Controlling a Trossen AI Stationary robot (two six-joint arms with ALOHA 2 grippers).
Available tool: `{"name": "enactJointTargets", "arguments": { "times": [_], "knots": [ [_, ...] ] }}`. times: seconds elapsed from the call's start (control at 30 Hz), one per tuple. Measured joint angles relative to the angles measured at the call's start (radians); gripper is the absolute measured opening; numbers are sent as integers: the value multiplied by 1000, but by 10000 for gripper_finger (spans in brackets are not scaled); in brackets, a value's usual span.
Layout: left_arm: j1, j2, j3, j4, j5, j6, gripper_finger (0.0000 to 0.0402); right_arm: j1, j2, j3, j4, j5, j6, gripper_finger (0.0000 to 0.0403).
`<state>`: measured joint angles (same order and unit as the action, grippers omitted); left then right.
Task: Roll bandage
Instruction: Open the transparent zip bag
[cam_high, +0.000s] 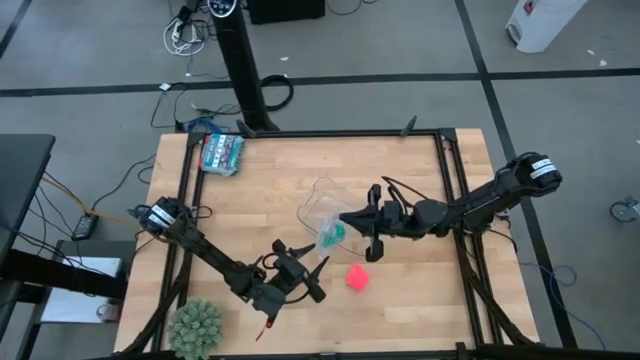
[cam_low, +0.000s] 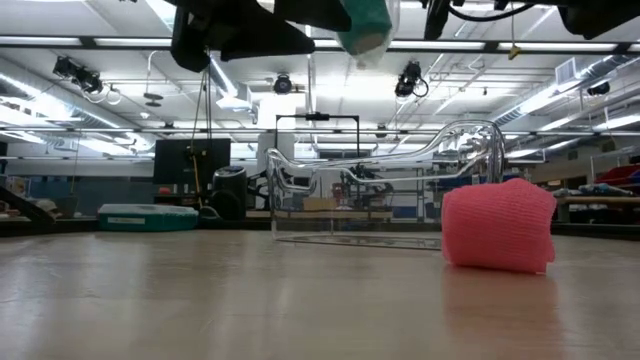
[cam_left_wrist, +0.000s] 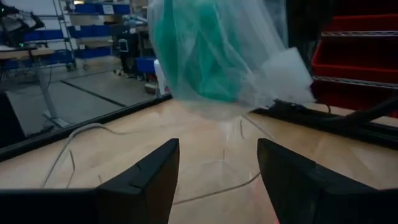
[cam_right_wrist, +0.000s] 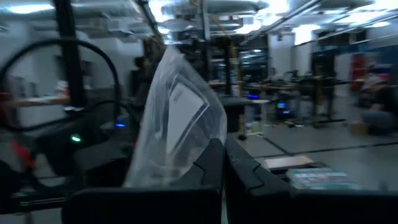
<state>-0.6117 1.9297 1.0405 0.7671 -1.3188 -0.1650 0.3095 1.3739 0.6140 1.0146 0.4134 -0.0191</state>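
The bandage (cam_high: 357, 278) is a small pink-red roll lying on the wooden table; it also shows in the low view (cam_low: 498, 226). My right gripper (cam_high: 348, 220) is shut on a clear plastic bag (cam_right_wrist: 180, 118) that holds a teal roll (cam_high: 333, 236), up above the table (cam_low: 365, 25). My left gripper (cam_high: 302, 262) is open and empty, just to the near left of the bag. Its fingers (cam_left_wrist: 149, 180) point at the teal roll (cam_left_wrist: 199, 56). No gripper touches the bandage. My right gripper pinches the clear bag's plastic (cam_right_wrist: 199, 155) between its two shut fingers, coming level from the table's right. The part of the bag with the teal roll (cam_low: 365, 25) hangs clear of the table. One layer or several, I cannot tell.
Clear plastic (cam_low: 380, 190) rests on the table behind the bandage; whether it is part of the held bag I cannot tell. A teal packet (cam_high: 222, 152) lies at the far left corner. A green spiky ball (cam_high: 195, 325) sits at the near left. A black frame (cam_high: 450, 180) edges the table.
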Motion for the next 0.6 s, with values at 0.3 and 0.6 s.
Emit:
{"name": "enactJointTargets", "arguments": {
  "times": [0.3, 0.6],
  "knots": [
    [0, 0, 0, 134, -1, 148, 222, 62, 0, 0, -37, 125, -51, 0],
    [17, 0, 0, 141, 16, 161, 187, 104, 1, 1, -64, 148, -61, 0]
  ]
}}
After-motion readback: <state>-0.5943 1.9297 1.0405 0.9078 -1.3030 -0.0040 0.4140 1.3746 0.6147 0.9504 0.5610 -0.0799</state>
